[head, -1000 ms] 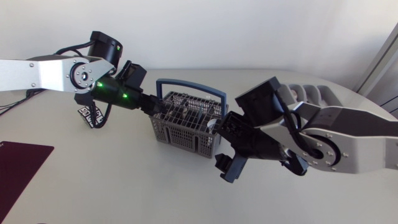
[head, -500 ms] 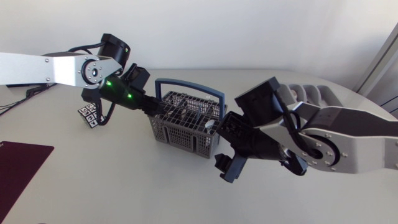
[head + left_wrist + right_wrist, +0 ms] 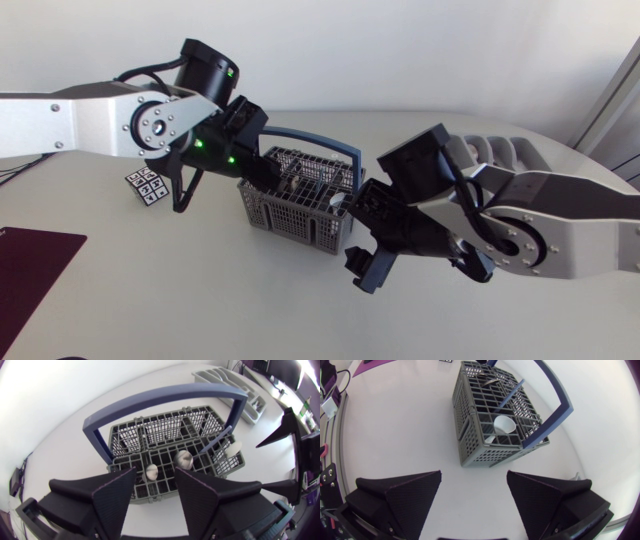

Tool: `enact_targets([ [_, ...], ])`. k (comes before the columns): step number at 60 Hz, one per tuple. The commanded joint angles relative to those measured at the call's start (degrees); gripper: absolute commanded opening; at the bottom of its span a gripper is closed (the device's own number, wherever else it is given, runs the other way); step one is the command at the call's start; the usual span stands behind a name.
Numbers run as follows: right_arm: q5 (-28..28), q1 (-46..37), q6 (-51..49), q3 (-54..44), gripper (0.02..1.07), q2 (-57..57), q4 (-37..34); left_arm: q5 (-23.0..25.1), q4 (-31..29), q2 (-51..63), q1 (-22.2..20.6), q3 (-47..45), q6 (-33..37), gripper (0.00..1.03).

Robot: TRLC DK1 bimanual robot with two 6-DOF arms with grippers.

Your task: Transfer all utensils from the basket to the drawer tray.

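Observation:
A grey cutlery basket (image 3: pixel 298 214) with a blue hoop handle (image 3: pixel 322 144) stands mid-table. My left gripper (image 3: pixel 260 178) hovers open just over the basket's left end. In the left wrist view the open fingers (image 3: pixel 116 497) frame two metal spoons (image 3: pixel 183 459) standing in the basket (image 3: pixel 165 427); a white spoon (image 3: pixel 233 449) and a blue utensil (image 3: pixel 216 442) stand further on. My right gripper (image 3: pixel 365 270) hangs open beside the basket's right front corner, holding nothing. The right wrist view shows the basket (image 3: pixel 470 435) ahead with the white spoon (image 3: pixel 504 425). The grey drawer tray (image 3: pixel 235 385) lies beyond the basket.
A small cube with black-and-white markers (image 3: pixel 146 187) sits left of the basket under my left arm. A dark maroon mat (image 3: pixel 30 265) lies at the table's front left. My right arm covers most of the drawer tray (image 3: pixel 505 150) in the head view.
My left arm has shifted slightly and turned its gripper a little, keeping it at the basket's left end. The right arm has stayed still.

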Motion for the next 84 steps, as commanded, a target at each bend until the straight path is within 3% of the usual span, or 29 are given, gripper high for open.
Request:
enact_targets([
  [1,0.2,0.5,1.3,-0.3,0.97,1.2,0.1,-3.8,1.1,-0.5,-2.3,-1.6,0.6,0.55],
  [6,0.2,0.5,1.3,-0.4,0.97,1.4,0.1,-7.5,1.2,0.6,-4.0,-1.5,0.9,0.54],
  [16,0.2,0.7,1.3,-0.2,0.97,1.3,0.1,-11.5,1.9,2.0,-5.5,-1.1,0.9,0.42],
  [30,0.5,0.9,1.3,-0.1,0.97,1.4,0.0,-17.5,2.0,5.5,-8.2,-0.9,1.4,0.42],
  [57,0.6,1.0,1.3,-0.3,0.97,1.7,0.1,-21.9,2.4,8.9,-9.7,1.0,1.2,0.38],
  [84,0.8,1.1,1.2,-0.3,0.97,2.0,0.1,-22.5,2.7,7.8,-9.6,1.7,0.9,0.38],
])
